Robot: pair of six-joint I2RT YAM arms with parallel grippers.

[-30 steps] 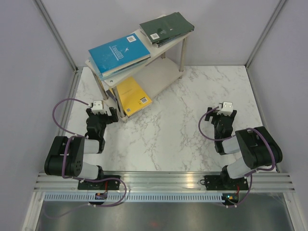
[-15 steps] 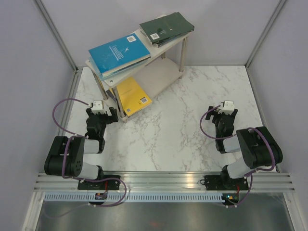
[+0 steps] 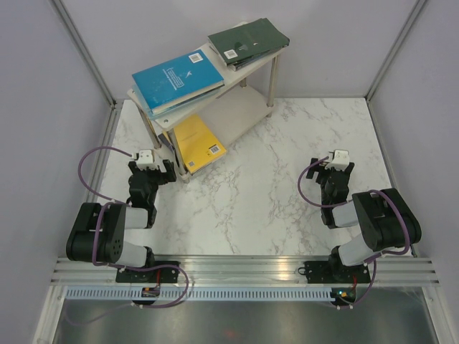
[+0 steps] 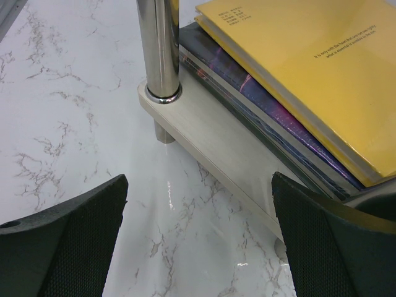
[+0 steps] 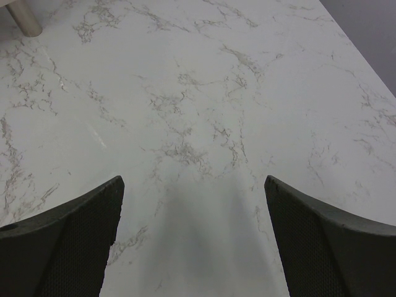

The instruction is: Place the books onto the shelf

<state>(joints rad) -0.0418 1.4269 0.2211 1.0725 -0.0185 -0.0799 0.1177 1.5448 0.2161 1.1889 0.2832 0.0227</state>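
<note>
The shelf (image 3: 237, 107) stands at the back left of the marble table, its pale lower board (image 4: 210, 133) and a silver leg (image 4: 159, 49) close in the left wrist view. On its top board lie a blue book (image 3: 178, 79) on a small stack and dark green books (image 3: 247, 41). On the lower board a yellow book (image 3: 197, 141) tops a stack, seen as the yellow cover (image 4: 303, 62) over a dark purple one (image 4: 266, 99). My left gripper (image 3: 152, 166) sits open just in front of that corner. My right gripper (image 3: 336, 166) rests open over bare marble.
Grey walls with metal corner posts enclose the table on three sides. A metal rail (image 3: 244, 269) runs along the near edge, carrying both arm bases. One shelf foot (image 5: 23, 17) shows at the far left of the right wrist view.
The right gripper shifted slightly between one second ago and half a second ago; since then nothing has moved. The left arm and the books are unchanged.
</note>
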